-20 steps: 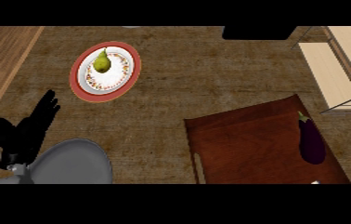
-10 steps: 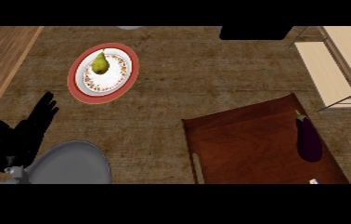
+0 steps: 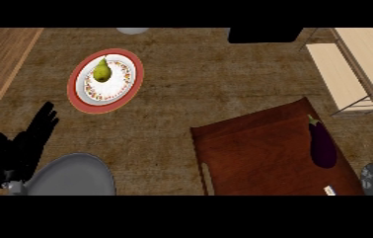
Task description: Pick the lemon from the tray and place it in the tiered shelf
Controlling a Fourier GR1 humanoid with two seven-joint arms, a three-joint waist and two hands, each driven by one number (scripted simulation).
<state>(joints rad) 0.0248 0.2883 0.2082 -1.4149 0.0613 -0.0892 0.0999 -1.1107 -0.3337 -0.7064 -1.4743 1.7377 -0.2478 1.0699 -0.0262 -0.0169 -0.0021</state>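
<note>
A: Left hand (image 3: 33,138) sits at lower left of frame, black fingers straight & pointing up, holding nothing. Looks parked, w/ grey forearm (image 3: 73,175) below it.

B: Right hand?

A: Not in frame. There's a grey-patterned bit at the lower right edge, can't tell what it is.

B: OK, working outward from the hand?

A: Nearest is a grey oval dish, then a plate (image 3: 80,91), red rim, white centre, upper left on the worktop (image 3: 197,79). A yellow-green pear (image 3: 101,71) lies on it. Then the brown tray (image 3: 255,153) lower right, w/ a dark purple eggplant (image 3: 322,144) along its right side & a small white thing near its bottom edge, too small to ID. Pale wooden tiered shelf (image 3: 339,69) at upper right, just past the tray's far corner.

B: And the lemon?

A: Can't see one. Tray shows only the eggplant; if the lemon's there, it's out of view or hidden.

B: Handling, once found?

A: My guess only: light, stiff rind, slightly waxy so could slip, rounded so may roll. Not fragile. Best to curl fingers & thumb across its widest middle, not the tapered ends. Shelf is near the tray, so prob. a short carry.
</note>
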